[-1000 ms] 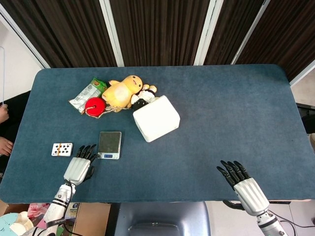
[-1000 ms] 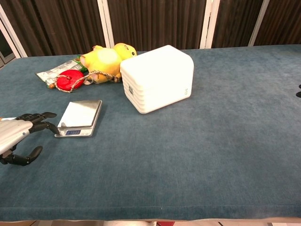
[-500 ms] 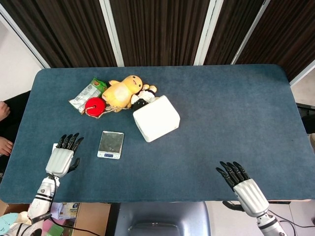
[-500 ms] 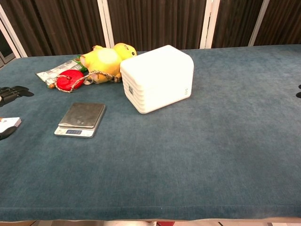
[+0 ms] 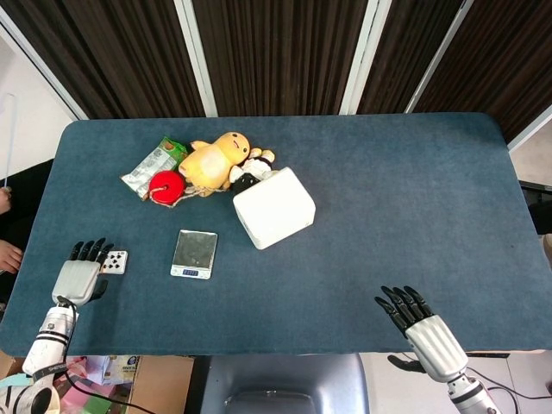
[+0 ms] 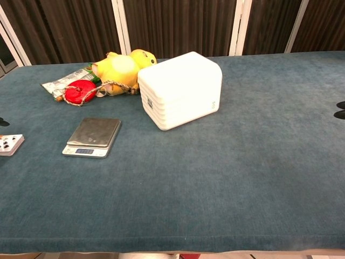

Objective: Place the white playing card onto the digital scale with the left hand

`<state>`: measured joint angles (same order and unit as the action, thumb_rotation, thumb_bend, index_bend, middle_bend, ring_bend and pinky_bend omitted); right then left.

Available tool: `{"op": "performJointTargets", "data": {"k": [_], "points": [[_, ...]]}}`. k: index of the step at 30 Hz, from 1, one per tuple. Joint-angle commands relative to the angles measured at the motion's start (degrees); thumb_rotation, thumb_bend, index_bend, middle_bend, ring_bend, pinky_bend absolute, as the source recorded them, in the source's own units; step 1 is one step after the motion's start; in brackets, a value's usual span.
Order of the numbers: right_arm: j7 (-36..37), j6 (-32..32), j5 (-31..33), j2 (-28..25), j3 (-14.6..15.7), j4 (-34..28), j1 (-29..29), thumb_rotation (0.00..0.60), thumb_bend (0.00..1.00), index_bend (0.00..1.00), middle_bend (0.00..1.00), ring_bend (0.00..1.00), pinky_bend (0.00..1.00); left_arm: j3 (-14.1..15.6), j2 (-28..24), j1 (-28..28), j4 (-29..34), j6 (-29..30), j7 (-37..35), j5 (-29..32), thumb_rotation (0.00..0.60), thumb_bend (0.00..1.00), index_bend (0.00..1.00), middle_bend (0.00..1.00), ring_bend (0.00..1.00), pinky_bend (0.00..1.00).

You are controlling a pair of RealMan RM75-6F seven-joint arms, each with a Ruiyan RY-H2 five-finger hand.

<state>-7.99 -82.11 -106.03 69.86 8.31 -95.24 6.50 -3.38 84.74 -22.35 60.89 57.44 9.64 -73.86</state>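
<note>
The white playing card (image 5: pixel 114 261) lies flat on the blue table, left of the digital scale (image 5: pixel 195 254); the chest view shows the card (image 6: pixel 11 144) at its left edge. My left hand (image 5: pixel 79 276) is open just left of the card, palm down, fingertips over the card's left edge and holding nothing. The scale (image 6: pixel 92 137) has a bare metal platform. My right hand (image 5: pixel 423 328) is open near the table's front edge at the right, far from both; only its fingertips (image 6: pixel 340 109) show in the chest view.
A white ribbed box (image 5: pixel 273 208) stands right of the scale. Behind the scale lie a yellow plush toy (image 5: pixel 216 159), a red round object with cord (image 5: pixel 166 185) and a snack packet (image 5: pixel 153 166). The table's front edge (image 5: pixel 259 352) runs close to both hands.
My left hand has moved left, from beside the scale, over the card, to the card's left side; the card now shows partly covered. The right hand has barely shifted.
</note>
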Motion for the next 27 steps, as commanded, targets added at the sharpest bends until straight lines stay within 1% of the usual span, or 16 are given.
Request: {"op": "performJointTargets", "data": {"k": [1, 7, 10, 13, 15, 16, 18, 23, 24, 26, 27], "points": [[-0.1, 0.1, 0.0, 0.0, 0.0, 0.0, 0.0, 0.600, 0.11, 0.00, 0.00, 0.00, 0.00, 0.0, 1.3, -0.4, -2.3, -0.7, -1.2, 0.1, 0.600, 0.40, 0.10, 0.00, 0.00, 0.00], [-0.6, 0.5, 0.3, 0.4, -0.1, 0.0, 0.1, 0.600, 0.11, 0.00, 0.00, 0.00, 0.00, 0.1, 3.3, -0.6, -5.0, -1.3, -3.0, -0.3, 0.600, 0.40, 0.13, 0.04, 0.00, 0.00], [-1.0, 0.8, 0.3, 0.4, 0.0, -0.1, 0.1, 0.600, 0.11, 0.00, 0.00, 0.00, 0.00, 0.1, 4.2, -1.0, -6.2, -2.0, -3.2, -0.3, 0.600, 0.41, 0.18, 0.09, 0.00, 0.00], [-1.3, 0.8, 0.4, 0.6, 0.0, -0.1, 0.1, 0.600, 0.11, 0.00, 0.00, 0.00, 0.00, -0.2, 5.0, -1.3, -7.2, -2.5, -3.2, 0.1, 0.600, 0.41, 0.28, 0.21, 0.01, 0.00], [-1.3, 0.8, 0.4, 0.6, 0.0, -0.1, 0.1, 0.600, 0.11, 0.00, 0.00, 0.00, 0.00, -0.3, 5.3, -1.3, -7.9, -1.5, -2.9, -0.3, 0.600, 0.43, 0.41, 0.39, 0.06, 0.00], [-1.3, 0.8, 0.4, 0.6, 0.0, -0.1, 0.1, 0.600, 0.11, 0.00, 0.00, 0.00, 0.00, -0.3, 5.5, -1.2, -8.2, -0.8, -2.6, -0.6, 0.600, 0.43, 0.45, 0.44, 0.09, 0.00], [-1.3, 0.9, 0.4, 0.6, 0.0, -0.1, 0.1, 0.600, 0.11, 0.00, 0.00, 0.00, 0.00, -0.4, 6.0, -1.1, -8.8, 0.4, -2.6, -0.9, 0.600, 0.44, 0.56, 0.58, 0.18, 0.00], [-1.4, 1.0, 0.3, 0.6, 0.1, -0.1, 0.1, 0.600, 0.11, 0.00, 0.00, 0.00, 0.00, -0.6, 6.5, -1.0, -9.2, 1.5, -3.0, -1.4, 0.600, 0.47, 0.67, 0.71, 0.29, 0.00], [-1.4, 1.0, 0.2, 0.6, 0.1, -0.1, 0.2, 0.600, 0.11, 0.00, 0.00, 0.00, 0.00, -0.7, 6.8, -0.9, -9.6, 2.3, -3.1, -1.8, 0.600, 0.49, 0.73, 0.76, 0.35, 0.00], [-1.3, 0.7, 0.0, 0.6, 0.2, -0.1, 0.1, 0.600, 0.11, 0.00, 0.00, 0.00, 0.00, -1.4, 7.5, -1.0, -10.0, 5.1, -3.5, -2.7, 0.600, 0.53, 0.81, 0.84, 0.42, 0.00], [-1.3, 0.7, 0.0, 0.6, 0.2, -0.1, 0.0, 0.600, 0.11, 0.00, 0.00, 0.00, 0.00, -1.6, 7.8, -1.1, -9.7, 6.4, -4.1, -3.2, 0.600, 0.54, 0.82, 0.85, 0.43, 0.00]]}}
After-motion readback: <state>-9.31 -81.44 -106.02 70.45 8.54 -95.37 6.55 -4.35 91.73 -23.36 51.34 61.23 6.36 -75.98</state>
